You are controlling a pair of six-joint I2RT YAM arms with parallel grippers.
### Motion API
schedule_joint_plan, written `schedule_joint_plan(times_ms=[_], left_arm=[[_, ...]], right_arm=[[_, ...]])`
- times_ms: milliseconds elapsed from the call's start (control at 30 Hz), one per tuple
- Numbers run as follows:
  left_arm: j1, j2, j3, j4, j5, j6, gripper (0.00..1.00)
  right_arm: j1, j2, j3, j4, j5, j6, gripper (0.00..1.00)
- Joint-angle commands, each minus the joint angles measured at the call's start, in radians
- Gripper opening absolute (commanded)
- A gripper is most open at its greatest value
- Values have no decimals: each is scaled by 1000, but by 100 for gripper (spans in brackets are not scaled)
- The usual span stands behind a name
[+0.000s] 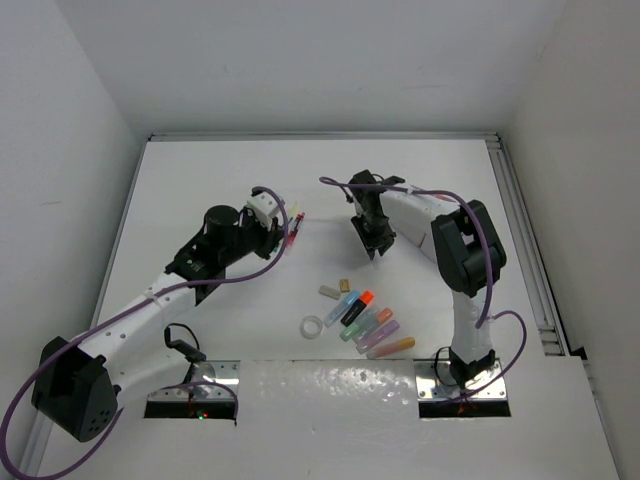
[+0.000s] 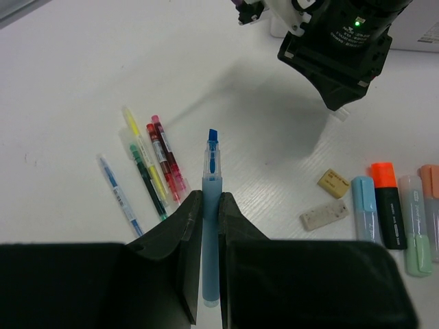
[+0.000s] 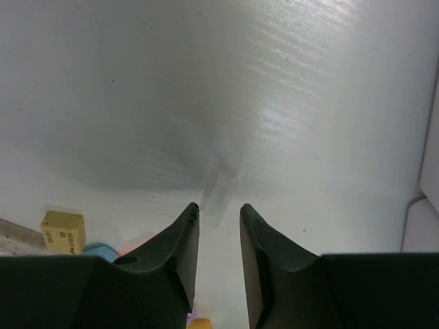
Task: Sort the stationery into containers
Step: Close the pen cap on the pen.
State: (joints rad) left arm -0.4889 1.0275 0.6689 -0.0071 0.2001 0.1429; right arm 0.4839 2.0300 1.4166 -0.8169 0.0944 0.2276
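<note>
My left gripper (image 2: 210, 199) is shut on a blue highlighter (image 2: 211, 226), uncapped, its blue tip pointing forward above the table. Several thin pens (image 2: 154, 164) lie just left of it; from above they show beside the left gripper (image 1: 280, 238). My right gripper (image 3: 218, 209) is open and empty, its jaws either side of a small clear cap (image 3: 221, 192) lying on the table. It hangs over the table middle (image 1: 376, 250). Several highlighters (image 1: 365, 320), two beige erasers (image 2: 333, 183) and a clear tape ring (image 1: 312, 326) lie together. The organizer is at the right of the table, partly under the right arm.
The right arm's black head (image 2: 336, 48) is close ahead of the left gripper. An eraser (image 3: 63, 232) sits low left of the right jaws. White walls enclose the table; a metal rail (image 1: 525, 250) runs along its right edge.
</note>
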Motion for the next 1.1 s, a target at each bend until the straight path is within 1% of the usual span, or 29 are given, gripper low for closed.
schedule_joint_plan(times_ms=[0,200,300,400,433,500,533,600,700,767,800,833,900,933,967,1000,1033,1067], left_arm=[[15,-15,-5,58,-7,-16,0],[18,-14,0,55,-11,-12,0],[18,-14,1,56,-11,-11,0],[19,-12,4,56,-11,-14,0],[19,-12,8,56,-10,-12,0],[18,-12,12,55,-10,-14,0],[19,-12,14,53,-5,-12,0],[18,-14,15,52,5,-11,0],[19,-15,17,52,39,-20,0],[19,-15,17,64,68,-43,0],[19,-18,20,76,90,-69,0],[19,-21,23,82,102,-69,0],[19,-24,31,96,134,-111,0],[19,-29,32,113,168,-132,0],[19,-30,35,120,180,-175,0],[21,-33,38,130,192,-190,0],[19,-33,38,142,214,-227,0],[19,-33,38,150,222,-244,0]], right_arm=[[-8,15,-8,22,-47,41,29],[-18,30,-28,33,-47,59,28],[-25,29,-51,53,-47,67,26],[-34,30,-77,78,-47,82,17],[-44,30,-80,88,-45,85,10],[-51,29,-85,93,-42,96,2],[-51,23,-85,93,-42,99,0],[-50,7,-76,93,-41,99,0],[-45,-59,-33,87,-54,118,0],[-39,-151,-13,120,-64,151,0],[-30,-230,-8,183,-52,185,0],[-28,-275,-16,229,-51,185,0],[-18,-362,-74,333,-45,278,0],[-11,-442,-103,473,-50,314,0],[-2,-476,-135,537,-61,366,0],[30,-508,-184,644,-62,381,0],[50,-554,-197,694,-53,394,0],[70,-566,-218,731,-44,397,0]])
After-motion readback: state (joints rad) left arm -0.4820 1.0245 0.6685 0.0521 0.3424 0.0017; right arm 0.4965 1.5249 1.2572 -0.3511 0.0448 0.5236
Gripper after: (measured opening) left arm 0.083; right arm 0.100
